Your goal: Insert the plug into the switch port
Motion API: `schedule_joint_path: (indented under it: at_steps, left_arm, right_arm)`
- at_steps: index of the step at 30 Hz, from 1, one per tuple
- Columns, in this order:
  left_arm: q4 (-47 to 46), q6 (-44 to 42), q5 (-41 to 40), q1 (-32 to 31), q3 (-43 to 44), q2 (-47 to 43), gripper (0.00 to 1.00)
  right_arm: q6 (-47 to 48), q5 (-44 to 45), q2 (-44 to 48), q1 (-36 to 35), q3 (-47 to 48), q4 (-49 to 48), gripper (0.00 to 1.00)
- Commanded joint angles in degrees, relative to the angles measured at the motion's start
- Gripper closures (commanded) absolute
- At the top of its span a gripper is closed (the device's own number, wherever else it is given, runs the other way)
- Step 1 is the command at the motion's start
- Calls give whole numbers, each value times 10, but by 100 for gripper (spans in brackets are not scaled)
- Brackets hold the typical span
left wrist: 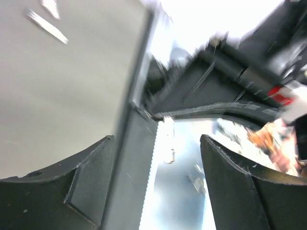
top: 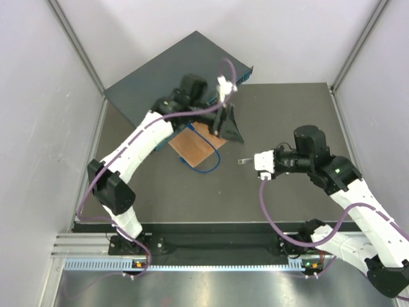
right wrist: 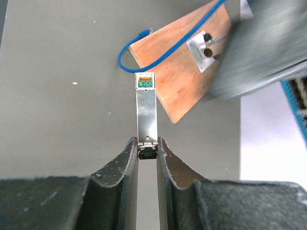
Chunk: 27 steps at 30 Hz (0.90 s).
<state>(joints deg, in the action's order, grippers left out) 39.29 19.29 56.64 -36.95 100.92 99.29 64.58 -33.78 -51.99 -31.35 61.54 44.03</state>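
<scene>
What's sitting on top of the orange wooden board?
A blue cable crossing it and a small metal bracket; the left claw hides part of the board.

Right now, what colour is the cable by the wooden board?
The cable is blue, clearest in the right wrist view.

A thin orange-brown rectangular wooden board (top: 193,149) (right wrist: 184,76) lies flat on the dark grey matte tabletop (top: 287,115) (right wrist: 57,120), turned diagonally to its edges, with its far part hidden. A small square silver metal plate (right wrist: 204,48) with two dark round fittings sits on the board. A thin blue cable (top: 209,167) (right wrist: 122,50) runs across the board and loops off its edge onto the tabletop, its free end lying just beside the board. Plain white panel walls (top: 38,96) enclose the space. A pale slotted strip (top: 211,263) runs along the near edge.
</scene>
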Motion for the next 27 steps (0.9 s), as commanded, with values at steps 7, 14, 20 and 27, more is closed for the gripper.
schedule_joint_path:
  at_steps: [7,14,20,27]
  left_arm:
    - [-75,-39,-206,117,102,-70,22]
    - [-150,-145,-501,123,-33,-173,12]
    - [-130,-152,-575,130,-64,-183,14]
    - [-91,-97,-529,161,-45,-158,39]
  right_arm:
    - [-312,85,0,4,-15,-180,100]
    - [-469,267,-196,-12,150,-128,100]
    - [-531,349,-284,-45,240,-125,100]
    - [-567,389,-348,-86,295,-112,100]
